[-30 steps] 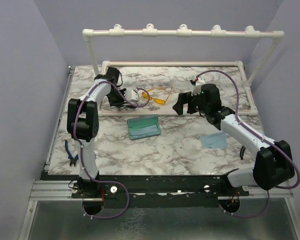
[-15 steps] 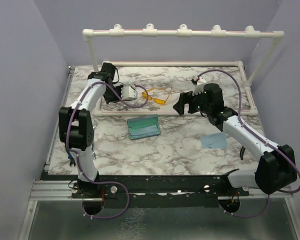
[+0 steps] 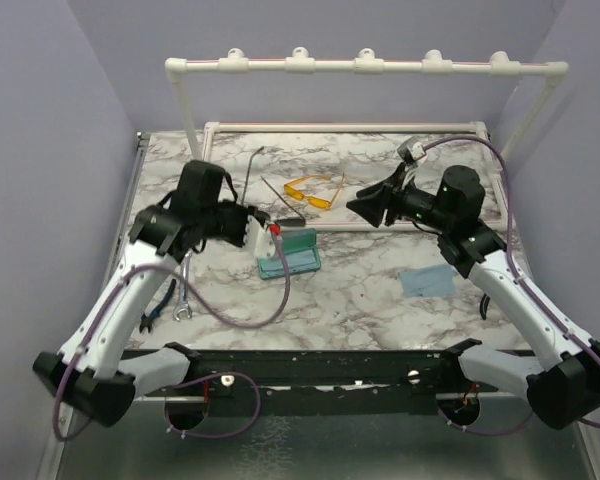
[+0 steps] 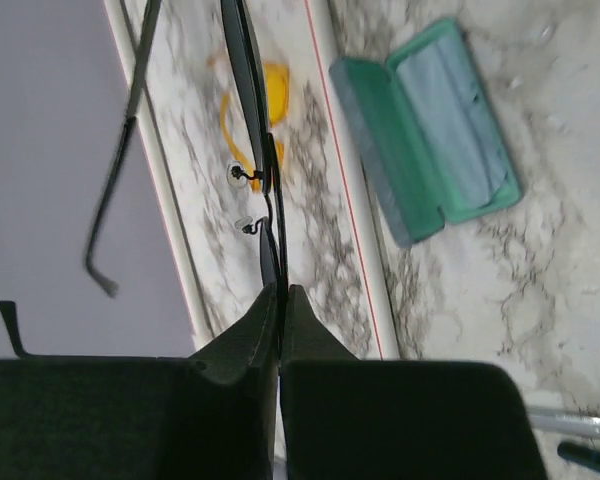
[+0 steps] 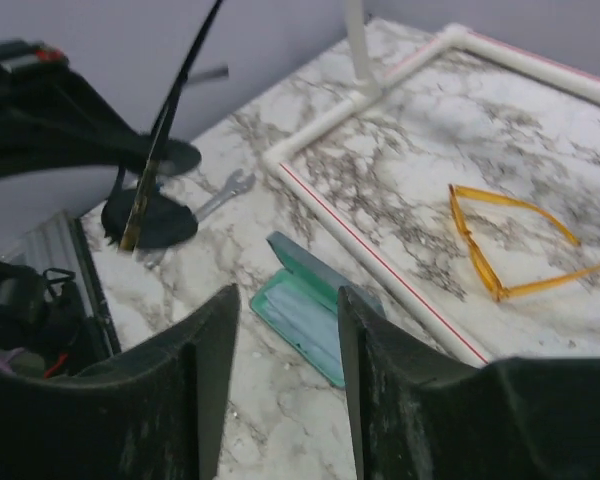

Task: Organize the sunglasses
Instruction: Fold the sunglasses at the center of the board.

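left fingers [image 4: 280, 318] pinched tight on the thin dark wire-framed sunglasses with dark lenses [image 4: 264, 170]. the pair is held by the frame edge, clear of the white marbled bench [image 3: 380, 300], and projects straight out past the fingertips. translucent yellow-orange plastic sunglasses [image 3: 315, 190] lie flat on the bench, beyond the left fingers and just beside the right fingers [image 3: 365, 207]. right fingers partly open, nothing between them. open teal rectangular case [image 3: 288, 252] lies just beside the left fingers.

An open teal case [image 3: 298, 250] lies on the marble table [image 3: 380, 310], a grey-blue cloth [image 3: 427, 282] well apart.
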Robot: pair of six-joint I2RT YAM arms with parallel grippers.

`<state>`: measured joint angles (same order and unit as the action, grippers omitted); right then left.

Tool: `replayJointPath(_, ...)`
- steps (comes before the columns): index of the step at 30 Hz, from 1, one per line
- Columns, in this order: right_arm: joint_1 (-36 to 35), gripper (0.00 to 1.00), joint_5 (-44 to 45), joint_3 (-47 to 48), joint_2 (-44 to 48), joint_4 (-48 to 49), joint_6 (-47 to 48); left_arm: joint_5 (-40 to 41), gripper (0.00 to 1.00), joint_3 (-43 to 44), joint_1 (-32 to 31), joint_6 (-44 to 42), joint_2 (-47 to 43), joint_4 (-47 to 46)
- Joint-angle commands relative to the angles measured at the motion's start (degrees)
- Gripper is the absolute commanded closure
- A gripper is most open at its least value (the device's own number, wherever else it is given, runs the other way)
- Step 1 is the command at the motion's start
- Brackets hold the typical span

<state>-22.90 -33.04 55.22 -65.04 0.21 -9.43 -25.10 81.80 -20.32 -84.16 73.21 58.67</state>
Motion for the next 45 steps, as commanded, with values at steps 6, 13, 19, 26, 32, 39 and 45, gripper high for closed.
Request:
replayJointPath(6,-7.1,0.91,-19.7,-6.4,5.7,33.4,-14.3,-2.7,1.0,-20.2,-17.5,7.9,-17.8,-25.6)
replayJointPath(13,-13.2,0.92,-22.9,1.3,-3.2,24.7,-7.8,-1.4,1.0,-23.9,-21.4,3.1,-20.0,-26.8)
replayJointPath(19,-13.3,0.8,-14.3,4.8,-1.2,15.4,-0.3,-1.0,1.0,-29.4,-22.9,-3.6,-25.3,-26.6)
replayJointPath(26,-13.1,0.82,-3.4,15.6,-1.9,3.2,4.5,13.8,1.0,-39.3,-23.4,-36.5,-28.7,-21.6)
replayJointPath(32,-13.9,0.83,-2.0,13.0,-7.9,7.7,1.7,18.3,1.0,-45.7,-23.4,-48.4,-31.7,-29.3)
replayJointPath(39,-19.4,0.83,2.2,10.0,-15.3,10.9,4.4,19.0,1.0,-48.0,-23.4,-52.8,-33.0,-34.2)
replayJointPath(45,-21.8,0.85,5.1,7.9,-16.8,6.2,6.5,20.9,1.0,-46.4,-23.4,-49.5,-31.9,-34.6)
